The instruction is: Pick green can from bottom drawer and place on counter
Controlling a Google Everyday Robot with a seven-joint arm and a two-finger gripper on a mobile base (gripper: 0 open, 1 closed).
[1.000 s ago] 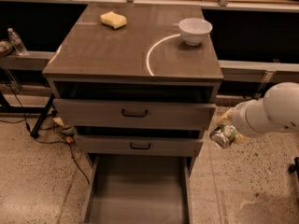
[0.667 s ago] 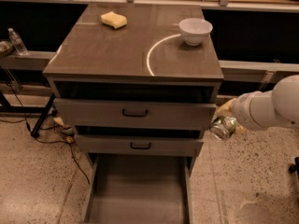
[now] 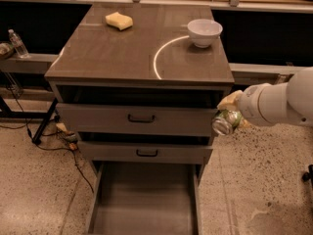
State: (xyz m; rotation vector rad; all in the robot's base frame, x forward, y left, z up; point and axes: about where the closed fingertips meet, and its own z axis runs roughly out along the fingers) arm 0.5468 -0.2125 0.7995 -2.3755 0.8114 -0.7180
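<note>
My gripper (image 3: 228,115) is to the right of the cabinet, level with the top drawer's front, at the end of my white arm. It is shut on the green can (image 3: 225,123), which lies tilted with its silver end toward the camera. The bottom drawer (image 3: 145,204) is pulled out and its flat grey floor is bare. The counter (image 3: 127,53) with the white arc lies up and to the left of the can.
A white bowl (image 3: 204,32) stands at the counter's back right and a yellow sponge (image 3: 119,20) at the back left. The two upper drawers (image 3: 142,117) stand slightly open. A water bottle (image 3: 18,43) stands on the ledge at far left. Cables (image 3: 63,136) lie on the floor at left.
My arm has lifted the can slightly higher and a little left, closer to the cabinet's right side. Nothing else has moved.
</note>
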